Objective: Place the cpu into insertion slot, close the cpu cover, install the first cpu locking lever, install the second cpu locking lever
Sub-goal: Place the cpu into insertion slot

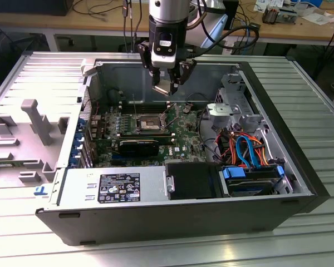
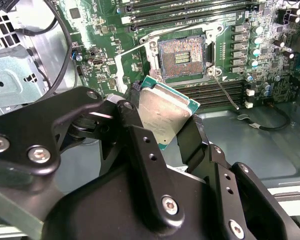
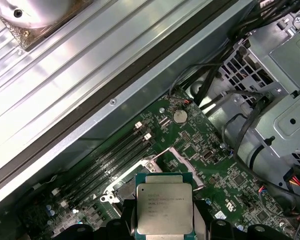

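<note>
The arm comes straight down from twelve o'clock in the exterior view. Its gripper (image 1: pixel 166 83) is clamped on the cpu (image 1: pixel 162 87), held above the green board. The bare insertion slot (image 1: pixel 150 121) lies at seven o'clock from it. At nine o'clock is a grey panel (image 1: pixel 22 128), at centre the open computer case (image 1: pixel 183 217), at three o'clock the ribbed metal table (image 1: pixel 323 111), and behind is a wooden desk (image 1: pixel 72 22).

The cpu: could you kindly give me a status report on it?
Gripper shut on the cpu, held in the air. Insertion slot uncovered, empty. Nothing seen between them.
</note>
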Robot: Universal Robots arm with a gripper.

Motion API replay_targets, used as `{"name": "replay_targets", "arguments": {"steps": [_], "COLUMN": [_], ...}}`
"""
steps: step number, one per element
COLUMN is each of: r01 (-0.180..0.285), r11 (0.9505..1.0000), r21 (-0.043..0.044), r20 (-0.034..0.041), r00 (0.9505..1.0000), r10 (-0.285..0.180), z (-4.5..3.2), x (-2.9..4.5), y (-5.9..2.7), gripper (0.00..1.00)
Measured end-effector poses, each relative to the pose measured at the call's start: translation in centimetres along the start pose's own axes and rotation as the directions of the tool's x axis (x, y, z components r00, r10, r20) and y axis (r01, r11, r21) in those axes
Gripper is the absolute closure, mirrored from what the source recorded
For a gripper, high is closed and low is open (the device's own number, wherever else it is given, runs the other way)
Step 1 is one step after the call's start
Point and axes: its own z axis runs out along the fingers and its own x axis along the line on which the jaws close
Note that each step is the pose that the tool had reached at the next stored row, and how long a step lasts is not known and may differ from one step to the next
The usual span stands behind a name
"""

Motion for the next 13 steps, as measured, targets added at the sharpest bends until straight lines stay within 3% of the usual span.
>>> {"name": "replay_targets", "arguments": {"steps": [13], "r01": [-0.032], "r11": [0.9995], "r21": [-0.0002], "r20": [0.0017], "r00": [0.9995], "r10": [0.032], "z": [0.07], "x": [0.0], "y": [0.0], "gripper": [0.46]}}
